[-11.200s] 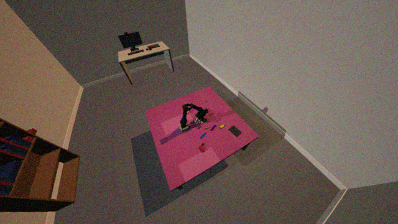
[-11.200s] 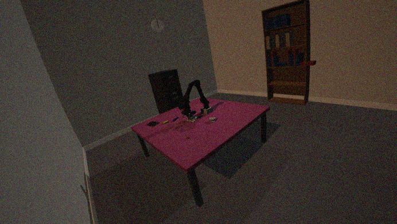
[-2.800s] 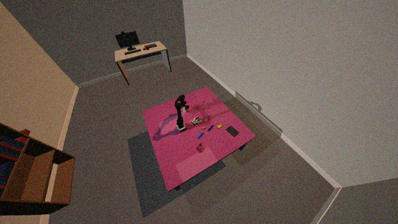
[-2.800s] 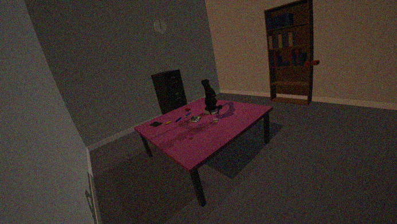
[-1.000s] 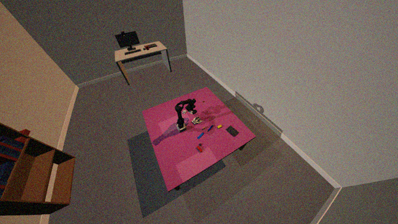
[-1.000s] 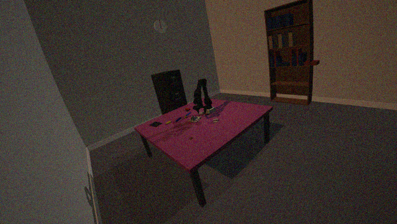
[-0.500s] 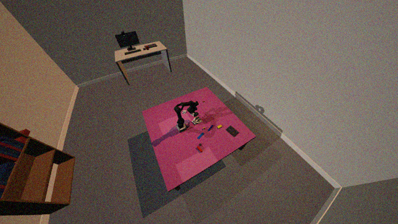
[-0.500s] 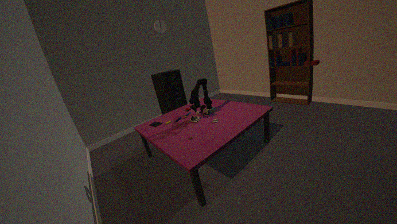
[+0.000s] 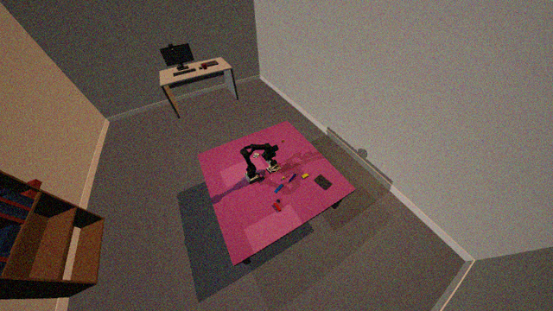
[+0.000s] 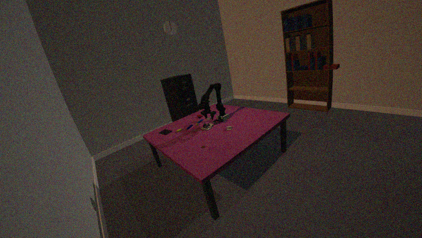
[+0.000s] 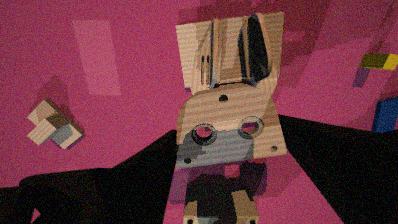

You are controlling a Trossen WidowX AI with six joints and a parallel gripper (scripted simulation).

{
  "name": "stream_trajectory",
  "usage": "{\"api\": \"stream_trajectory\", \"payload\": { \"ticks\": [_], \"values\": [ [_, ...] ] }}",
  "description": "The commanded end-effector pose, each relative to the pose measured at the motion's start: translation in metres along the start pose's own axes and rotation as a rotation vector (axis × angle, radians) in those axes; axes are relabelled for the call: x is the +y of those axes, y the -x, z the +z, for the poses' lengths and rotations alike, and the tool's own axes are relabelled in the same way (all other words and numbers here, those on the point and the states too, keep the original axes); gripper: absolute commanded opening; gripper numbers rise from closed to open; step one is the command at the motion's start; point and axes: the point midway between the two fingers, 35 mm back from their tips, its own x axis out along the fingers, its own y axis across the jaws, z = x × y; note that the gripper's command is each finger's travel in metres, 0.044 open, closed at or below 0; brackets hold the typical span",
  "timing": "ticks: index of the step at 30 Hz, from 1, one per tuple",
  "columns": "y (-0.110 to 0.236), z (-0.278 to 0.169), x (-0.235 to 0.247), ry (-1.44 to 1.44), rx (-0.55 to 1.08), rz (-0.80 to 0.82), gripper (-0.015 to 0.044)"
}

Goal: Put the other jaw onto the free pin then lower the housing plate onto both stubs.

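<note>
Housing plate (image 11: 231, 107) clamped in your claw (image 9: 273, 163) (image 10: 209, 114) (image 11: 223, 127), held above the table (image 9: 251, 215) (image 10: 244, 122) (image 11: 135, 60)! The jaw assembly (image 11: 230, 50) lies just beyond its rounded edge (both jaws seemingly in), so forward you go, then down.

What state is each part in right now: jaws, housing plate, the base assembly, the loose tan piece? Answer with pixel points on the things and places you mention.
Jaws (image 11: 231, 131): shut on the housing plate.
Housing plate (image 11: 227, 112): held, off the base, its two large holes unfilled.
Base assembly (image 11: 189, 62): uncovered; whether the gear teeth mesh, I cannot tell.
Loose tan piece (image 11: 50, 122): lying on the table, apart from the base.
</note>
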Motion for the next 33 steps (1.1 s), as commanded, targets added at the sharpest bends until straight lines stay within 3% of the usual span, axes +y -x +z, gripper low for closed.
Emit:
{"api": "stream_trajectory", "payload": {
  "ticks": [1,33],
  "values": [
    [0.000,-0.007,-0.012,-0.023,-0.001,0.000,0.0351],
    [-0.002,-0.017,-0.026,-0.057,0.000,-0.003,0.0351]
  ]
}}
